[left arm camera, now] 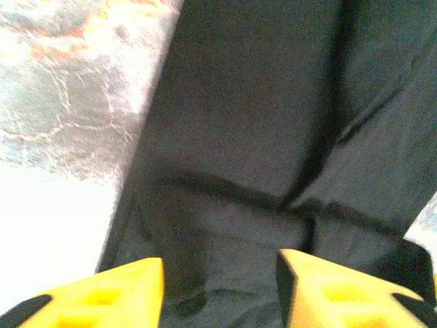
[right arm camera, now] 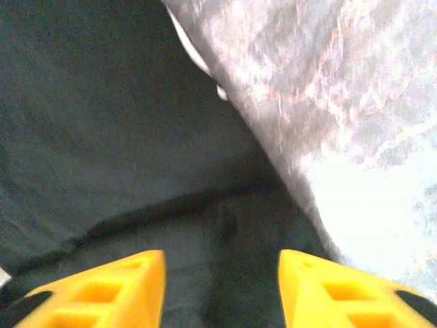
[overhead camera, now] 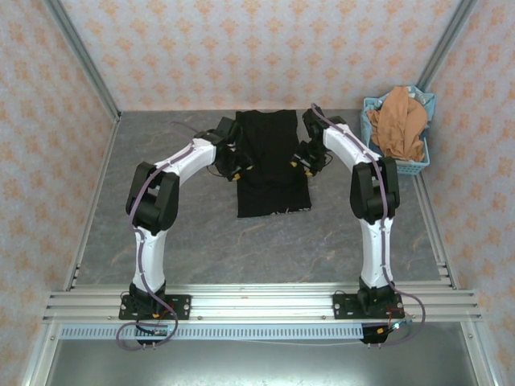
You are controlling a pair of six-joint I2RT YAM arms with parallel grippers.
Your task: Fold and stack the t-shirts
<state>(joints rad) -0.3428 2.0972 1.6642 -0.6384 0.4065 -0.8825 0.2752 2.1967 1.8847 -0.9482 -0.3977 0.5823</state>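
Yellow fingers of my left tool and right tool stand apart, gripping nothing, each low over one long edge of the black t-shirt, which lies as a narrow strip on the desk. I judge an end-to-end fold comes next, so I should pinch matching corners evenly and keep the edges aligned; the orange-brown t-shirt sits in the basket

Top external camera: high behind the near edge of the counter, looking down. Wrist cameras: close above the black t-shirt, facing down; all three views share it.
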